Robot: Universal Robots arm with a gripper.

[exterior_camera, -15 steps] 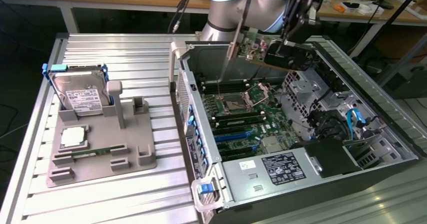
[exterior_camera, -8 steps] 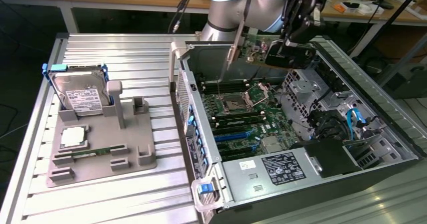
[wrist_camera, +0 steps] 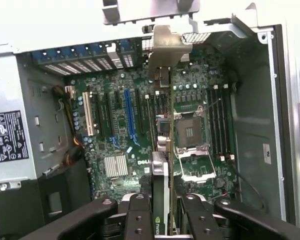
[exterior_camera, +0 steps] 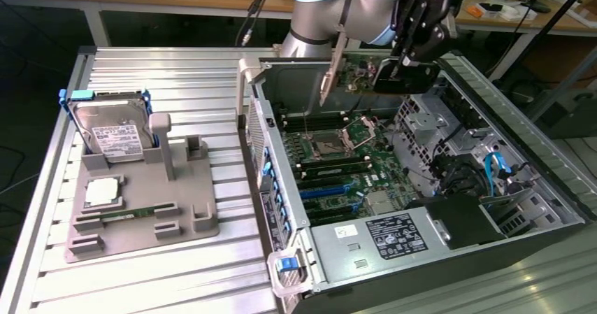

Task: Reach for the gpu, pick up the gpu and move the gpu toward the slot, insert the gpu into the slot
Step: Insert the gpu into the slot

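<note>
Left of the open computer case (exterior_camera: 270,153) the hard drive (exterior_camera: 112,133) stands in its fixture on the counter (exterior_camera: 186,76); over the motherboard (exterior_camera: 340,163), clear of the blue slot (exterior_camera: 326,188), the tool (exterior_camera: 410,62), closed partway, clamps the gpu (exterior_camera: 347,73) edge-on, apparently to present its contacts toward the board.

The exterior view looks down from afar; the wrist view, behind the gripper (wrist_camera: 164,215), closely faces their shared motherboard (wrist_camera: 140,167).
</note>
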